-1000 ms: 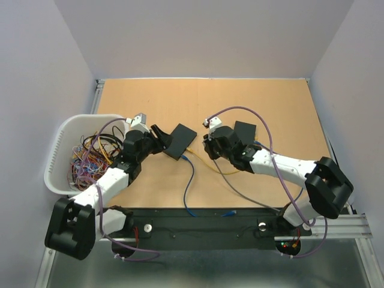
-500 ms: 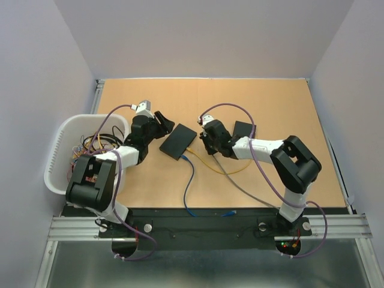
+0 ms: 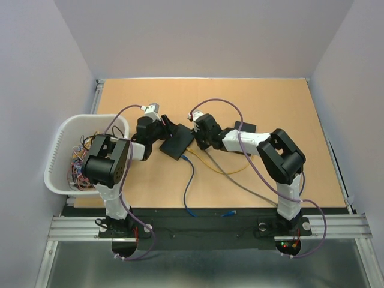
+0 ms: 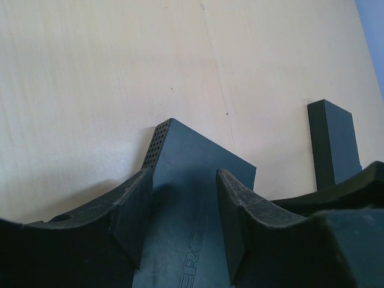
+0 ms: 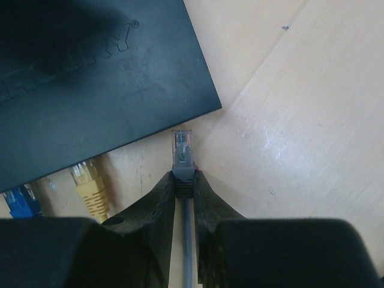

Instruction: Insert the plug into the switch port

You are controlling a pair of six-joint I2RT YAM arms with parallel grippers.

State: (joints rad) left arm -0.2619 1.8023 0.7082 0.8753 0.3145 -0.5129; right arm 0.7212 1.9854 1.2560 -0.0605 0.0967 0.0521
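The black switch (image 3: 180, 144) lies flat at mid-table, with a yellow plug (image 5: 87, 180) and a blue plug (image 5: 20, 202) in its near-edge ports. My left gripper (image 3: 170, 129) is open, its fingers set over the switch's top face (image 4: 186, 180) in the left wrist view (image 4: 183, 186). My right gripper (image 3: 199, 138) is shut on the grey plug (image 5: 182, 151). In the right wrist view (image 5: 184, 177) the plug's clear tip points at the switch's near edge, close to its right corner, a small gap short of it. The port it faces is hidden.
A white basket (image 3: 60, 144) of tangled cables stands at the left edge. A small black box (image 3: 245, 128) lies right of the switch and shows in the left wrist view (image 4: 333, 141). Grey (image 3: 246, 186) and blue (image 3: 188, 183) cables trail toward the near edge, and a yellow one curves right to the small black box.
Both arms have swung inward toward the switch. My left gripper has come onto the switch's top. My right gripper has carried the grey plug left to the switch's near edge.
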